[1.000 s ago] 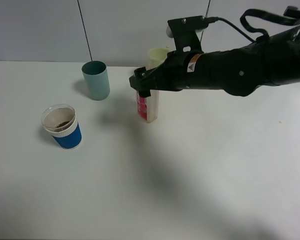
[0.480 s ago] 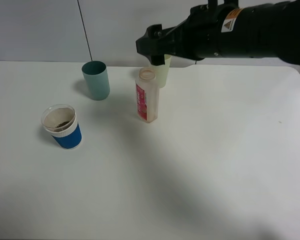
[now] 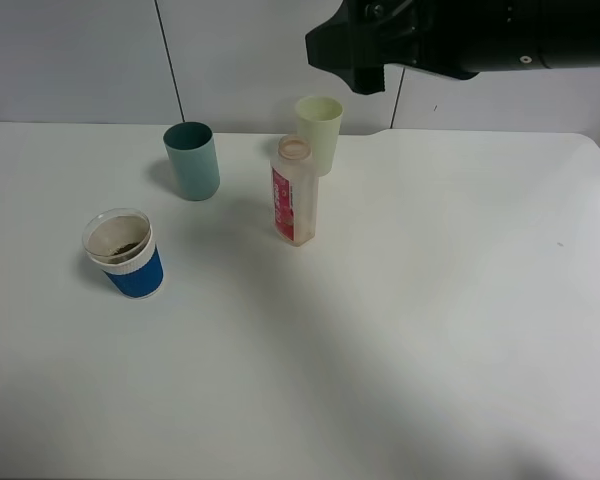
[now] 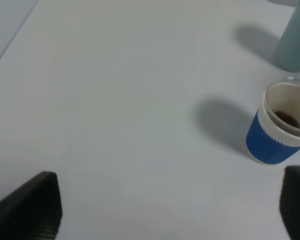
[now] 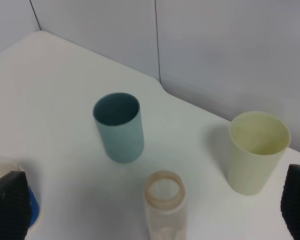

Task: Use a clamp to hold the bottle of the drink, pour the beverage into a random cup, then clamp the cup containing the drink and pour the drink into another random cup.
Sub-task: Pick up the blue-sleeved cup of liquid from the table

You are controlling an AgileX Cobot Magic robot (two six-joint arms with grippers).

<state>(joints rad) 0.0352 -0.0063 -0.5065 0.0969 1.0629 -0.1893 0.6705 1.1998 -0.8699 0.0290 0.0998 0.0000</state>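
Standing near-left on the white bench (image 3: 430,350), the blue-sleeved clear cup (image 3: 123,253) holds a little dark brown beverage (image 3: 126,247), and the left fingers (image 4: 32,210) hover spread apart near it, gripping nothing. Farther back, mid-bench, the pink-labelled bottle (image 3: 294,205) stands upright and uncapped, a teal cup (image 3: 192,160) to its left and a pale green cup (image 3: 319,133) just behind. Nearer than these, the black clamp (image 3: 352,52) hangs high, fingers (image 5: 7,207) wide open, empty.

High camera overlooks the table (image 3: 430,350); both downward wrist views share the teal cup (image 4: 295,42) (image 5: 119,130).
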